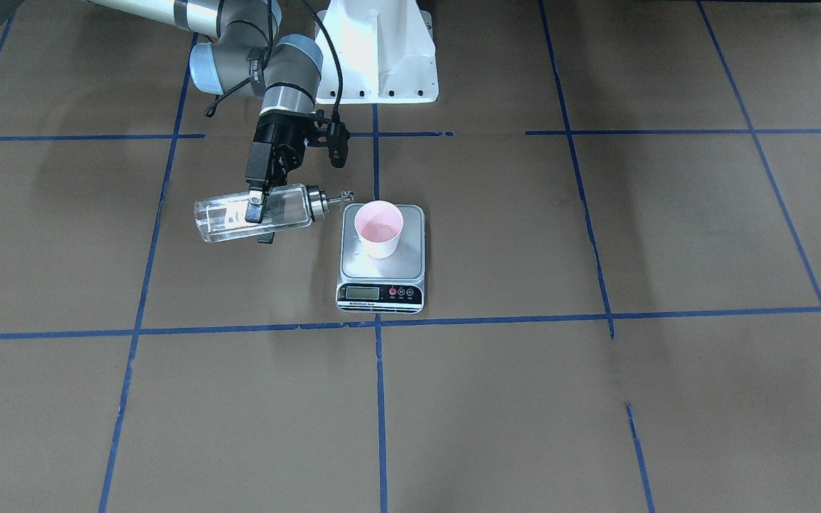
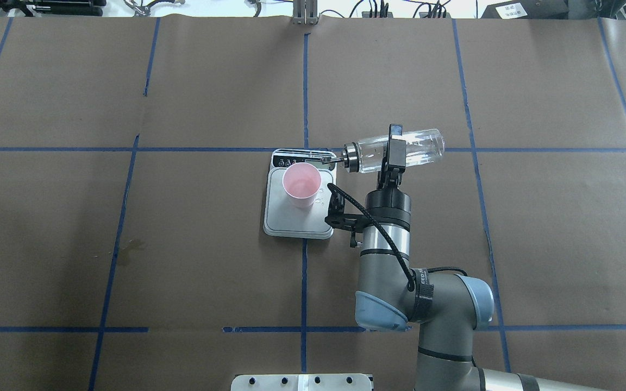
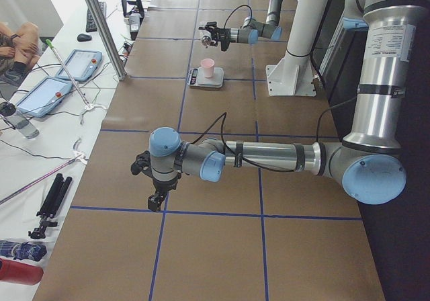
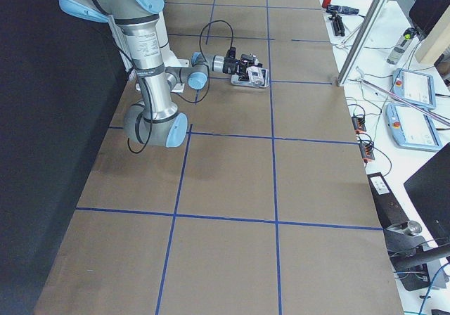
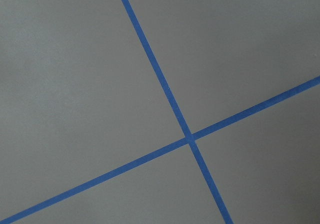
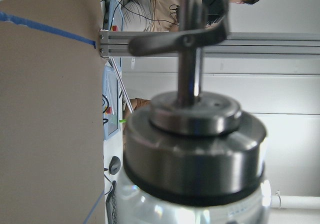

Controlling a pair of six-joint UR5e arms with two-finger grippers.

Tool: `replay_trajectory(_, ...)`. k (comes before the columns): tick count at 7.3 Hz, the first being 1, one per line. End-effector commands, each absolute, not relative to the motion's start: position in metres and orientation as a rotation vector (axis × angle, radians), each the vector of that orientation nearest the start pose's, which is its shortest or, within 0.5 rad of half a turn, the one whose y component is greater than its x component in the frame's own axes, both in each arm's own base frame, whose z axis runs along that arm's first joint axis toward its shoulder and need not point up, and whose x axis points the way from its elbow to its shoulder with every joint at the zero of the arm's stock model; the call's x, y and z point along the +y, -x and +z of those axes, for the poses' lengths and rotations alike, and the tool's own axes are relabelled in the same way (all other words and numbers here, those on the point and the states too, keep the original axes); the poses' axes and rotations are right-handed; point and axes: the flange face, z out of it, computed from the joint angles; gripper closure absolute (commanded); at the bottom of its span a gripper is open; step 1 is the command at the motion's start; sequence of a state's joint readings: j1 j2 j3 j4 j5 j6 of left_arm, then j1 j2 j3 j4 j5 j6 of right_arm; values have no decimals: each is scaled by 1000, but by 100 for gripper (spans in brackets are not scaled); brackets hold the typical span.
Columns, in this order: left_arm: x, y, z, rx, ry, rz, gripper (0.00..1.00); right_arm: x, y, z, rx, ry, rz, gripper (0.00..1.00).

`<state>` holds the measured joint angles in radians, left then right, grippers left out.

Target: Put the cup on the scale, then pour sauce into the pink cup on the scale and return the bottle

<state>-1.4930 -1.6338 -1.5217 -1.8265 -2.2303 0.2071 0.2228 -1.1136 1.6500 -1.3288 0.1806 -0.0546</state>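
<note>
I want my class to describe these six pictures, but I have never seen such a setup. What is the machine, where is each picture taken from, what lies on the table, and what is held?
The machine is two robot arms at a brown table marked with blue tape. One picture faces the robot from across the table, one looks down from behind it, two look along the table from its ends, and two come from cameras on the wrists. On the table sits a kitchen scale with a pink cup standing on it. The right tool is shut on a clear bottle, held on its side with its metal spout pointing toward the cup. The left tool hangs above the table, far from the scale; whether it is open cannot be told.
</note>
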Motion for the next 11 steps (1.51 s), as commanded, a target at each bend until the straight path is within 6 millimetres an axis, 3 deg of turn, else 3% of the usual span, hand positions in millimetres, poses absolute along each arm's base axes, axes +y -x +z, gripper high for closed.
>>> replay_trajectory(1,-540,30,631,641,-303,362,0,-360,546,288,707,-1311,-620,100)
replay_trajectory(5,-540,30,630,641,-305,363,0,-360,550,281,736,-1317,-614,100)
replay_trajectory(11,-539,28,627,668,-307,365,0,-359,549,286,762,-1309,-636,100)
